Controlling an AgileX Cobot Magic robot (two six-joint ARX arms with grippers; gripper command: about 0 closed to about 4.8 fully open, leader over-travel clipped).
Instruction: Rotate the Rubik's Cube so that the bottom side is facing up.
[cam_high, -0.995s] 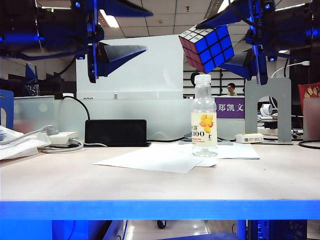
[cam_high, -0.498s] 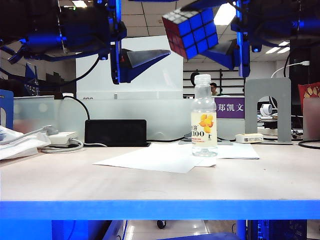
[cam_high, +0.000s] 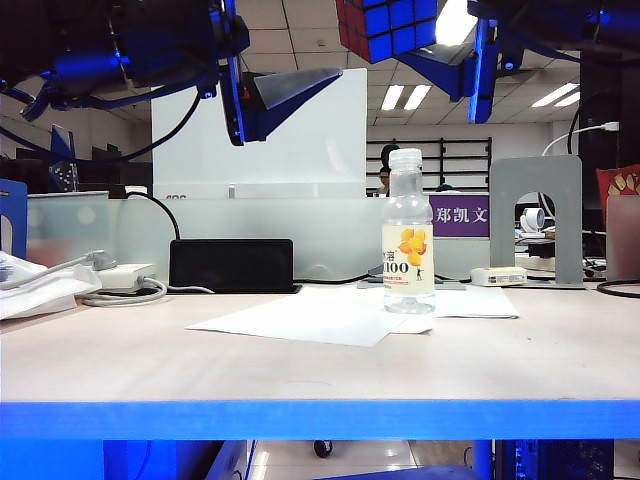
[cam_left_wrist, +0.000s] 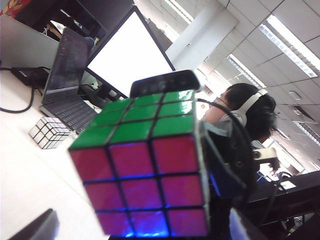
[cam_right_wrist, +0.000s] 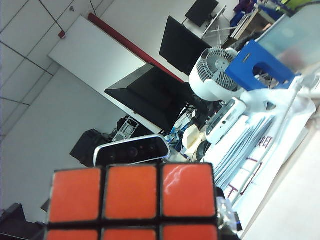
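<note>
- Right hand (cam_high: 440, 45) grips the cube (cam_high: 388, 25) high above the table (cam_high: 320, 365).
- Left hand (cam_high: 300, 85), spread wide and empty, sits just beside the cube, to its left in the exterior view.

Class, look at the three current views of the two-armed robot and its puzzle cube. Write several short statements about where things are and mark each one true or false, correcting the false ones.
1. The Rubik's Cube is lying on the table. False: it is held high in the air, above the bottle.
2. The right gripper holds the cube. True.
3. The left gripper is clamped on the cube. False: its jaws are open, left of the cube.
4. The bottle stands upright on the table. True.
5. In the left wrist view the cube shows a green face. True.
</note>
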